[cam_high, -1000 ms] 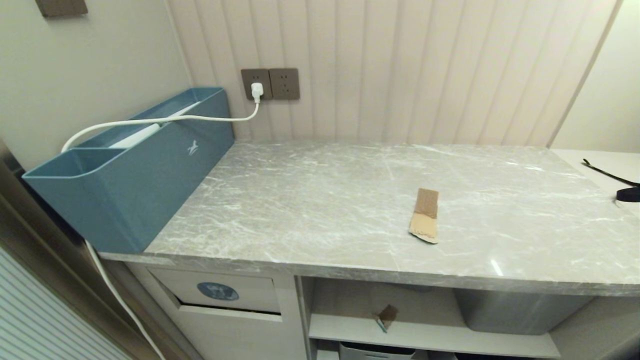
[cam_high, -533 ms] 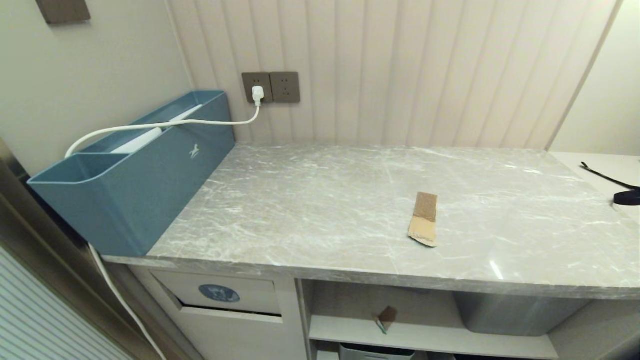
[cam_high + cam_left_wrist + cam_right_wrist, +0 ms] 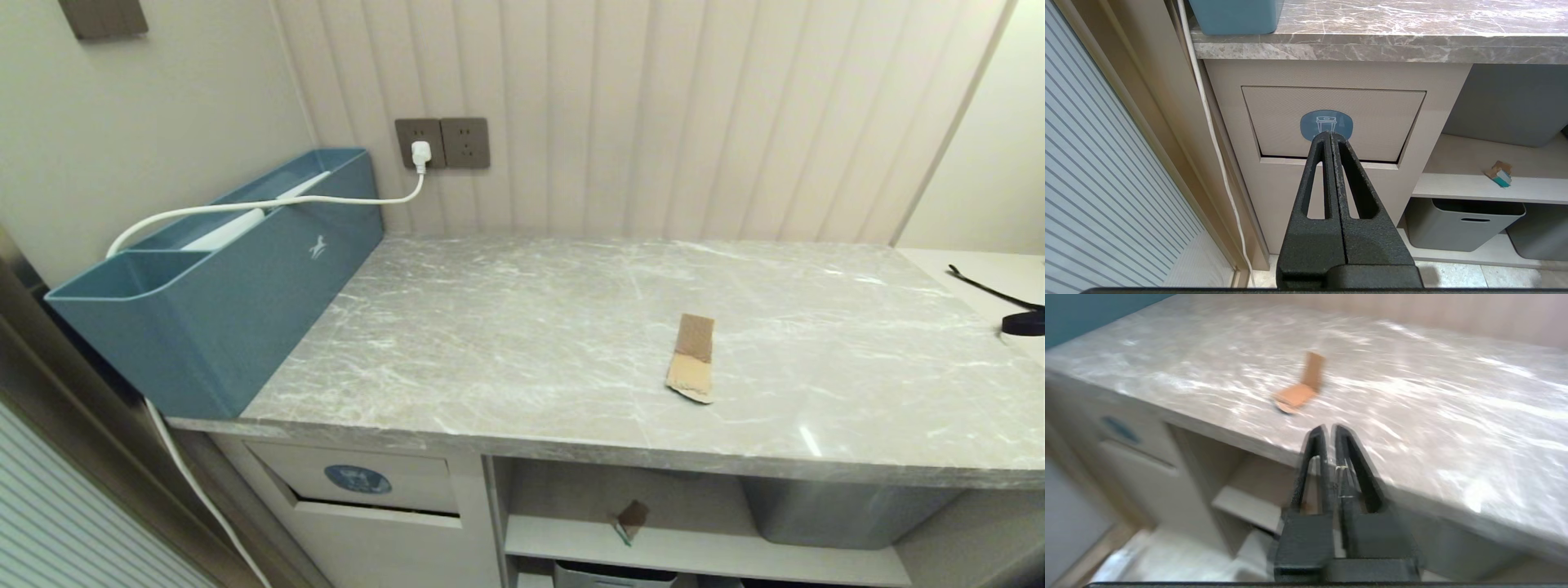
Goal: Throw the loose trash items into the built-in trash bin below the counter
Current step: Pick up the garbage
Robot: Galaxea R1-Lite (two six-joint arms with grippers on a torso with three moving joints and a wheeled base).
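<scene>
Head view: a bent cardboard scrap [image 3: 691,369] is lying on the grey marble worktop [image 3: 522,327], right of centre and toward the near edge, well apart from the blue organiser [image 3: 212,278] at the far left. Below the worktop, the bin flap [image 3: 359,482] with its blue sticker is sitting at the left; a tiny scrap with a teal edge [image 3: 629,521] is resting on the open shelf [image 3: 702,551] to its right. Neither arm is showing here.

Left wrist view: the left tool [image 3: 1329,136] is hanging clenched, empty, pointing at the bin flap [image 3: 1331,122] (parked, by the look of it). The tiny scrap [image 3: 1497,173] is lying on the shelf to the right of the bin.

Right wrist view: the right tool [image 3: 1329,430] is hovering just off the worktop's near edge, aimed at the bent scrap [image 3: 1300,390], grasping nothing; only a thin slit is showing between its fingers, so it is reading as nearly clenched.

Judgement on the step in hand, reaching for the worktop scrap: the tool is needing to spread well before arriving. One flap is standing up off the surface (the easier target); pinching that raised flap across its thin faces looks better than scraping at the flat half. Approaching from above should be avoiding pushing the light scrap away.
</scene>
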